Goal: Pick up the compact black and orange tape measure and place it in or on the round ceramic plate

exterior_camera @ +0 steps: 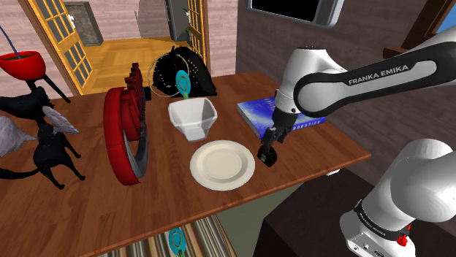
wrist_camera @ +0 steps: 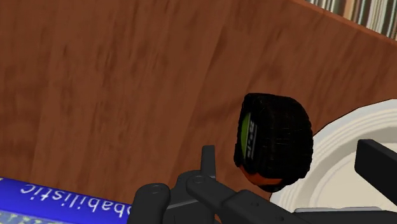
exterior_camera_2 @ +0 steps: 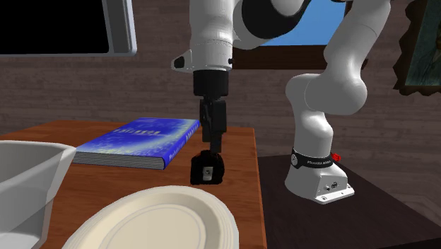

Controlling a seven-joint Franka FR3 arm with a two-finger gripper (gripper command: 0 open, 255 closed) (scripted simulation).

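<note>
As I judge it, the task is in its early part. The small black tape measure with an orange underside [wrist_camera: 273,143] stands on the brown wooden table [exterior_camera: 95,197], not on the round cream plate [exterior_camera: 223,164]. It is just beside the plate's rim, on the shoulder view's right of it, and near the flat blue book [exterior_camera: 272,117], which lies farther from the table's near edge. So nothing is delivered yet: the grasp, the lift and the short carry over the rim are all left to do.

The all-black gripper [wrist_camera: 291,153] hangs straight down over the tape measure. In the wrist view its two fingers [wrist_camera: 376,160] stand wide apart, one on each side of the tape measure. A strip of table or plate shows between each finger and the black case. So the hand is spread and holds nothing. In the second exterior view the fingertips reach down to the top of the case, but I cannot tell whether they touch it there.
</note>
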